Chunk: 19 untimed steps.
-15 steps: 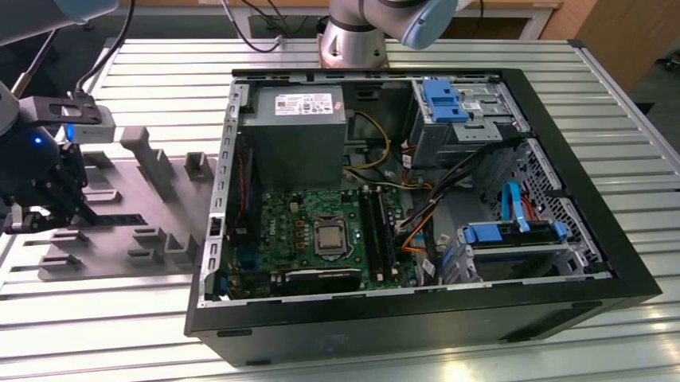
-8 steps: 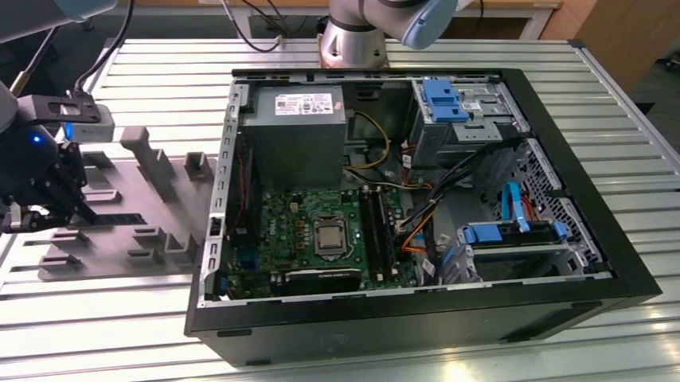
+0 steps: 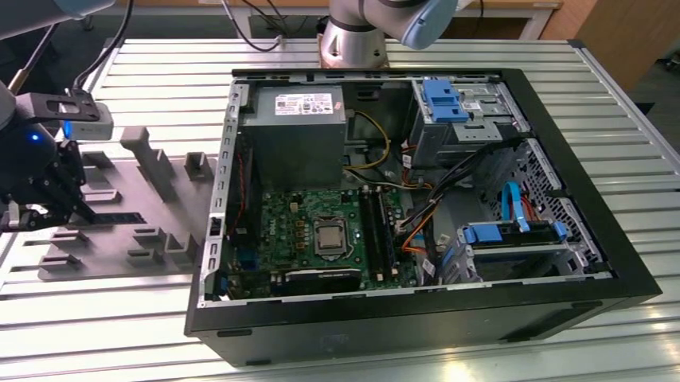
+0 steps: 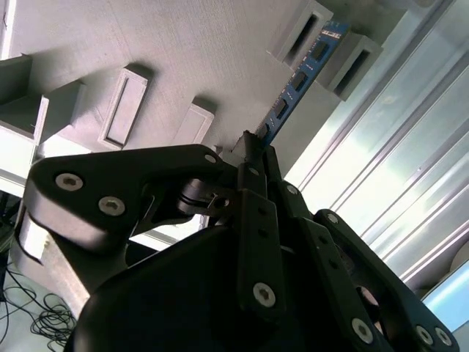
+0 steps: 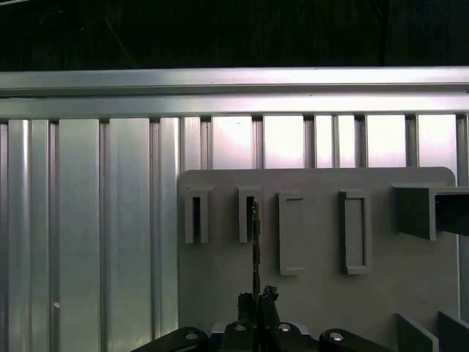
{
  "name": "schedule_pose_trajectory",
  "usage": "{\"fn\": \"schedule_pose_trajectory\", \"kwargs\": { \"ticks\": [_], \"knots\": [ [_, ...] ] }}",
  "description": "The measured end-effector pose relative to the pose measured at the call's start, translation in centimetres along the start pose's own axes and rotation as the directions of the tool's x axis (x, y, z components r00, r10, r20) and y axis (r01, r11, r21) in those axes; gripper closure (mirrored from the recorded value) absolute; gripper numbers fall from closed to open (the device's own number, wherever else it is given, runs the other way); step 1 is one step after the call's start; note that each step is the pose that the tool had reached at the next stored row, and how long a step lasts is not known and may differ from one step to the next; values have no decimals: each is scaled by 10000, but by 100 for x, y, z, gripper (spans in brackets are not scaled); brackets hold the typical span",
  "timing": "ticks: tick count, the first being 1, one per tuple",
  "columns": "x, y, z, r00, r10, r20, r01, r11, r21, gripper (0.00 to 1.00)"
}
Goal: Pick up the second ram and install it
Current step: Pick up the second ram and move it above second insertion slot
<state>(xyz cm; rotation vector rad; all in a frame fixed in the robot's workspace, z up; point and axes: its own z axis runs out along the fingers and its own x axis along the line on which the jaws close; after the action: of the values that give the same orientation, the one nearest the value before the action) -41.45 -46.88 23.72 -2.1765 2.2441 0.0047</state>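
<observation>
second wrist view: near end of the second ram [image 4: 297, 84] hidden between the closed fingers of the gripper [image 4: 253, 147]; gripper body cut off by the picture's edge.
first wrist view: second ram [image 5: 255, 242] seen edge-on as a thin line, chips too small to tell; grey holder [image 5: 315, 293] cut off at the picture's edge.
exterior view: gripper [image 3: 53, 213] cut by the exterior view's left edge; arm [image 3: 361, 36] cut off at the top edge.

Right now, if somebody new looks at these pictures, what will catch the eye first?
First, the big open computer case at the exterior view's centre, its grey power supply and green motherboard exposed. Then, in the second wrist view, the black jaws shut on one end of the second ram, whose far end sits between raised blocks of the grey tray.
</observation>
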Motion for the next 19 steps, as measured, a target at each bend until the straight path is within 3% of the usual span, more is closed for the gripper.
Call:
{"fn": "schedule_pose_trajectory", "kwargs": {
  "ticks": [19],
  "knots": [
    [-1, 0, -75, 10000, 0, 0, 0, 10000, 0, 86]
  ]
}}
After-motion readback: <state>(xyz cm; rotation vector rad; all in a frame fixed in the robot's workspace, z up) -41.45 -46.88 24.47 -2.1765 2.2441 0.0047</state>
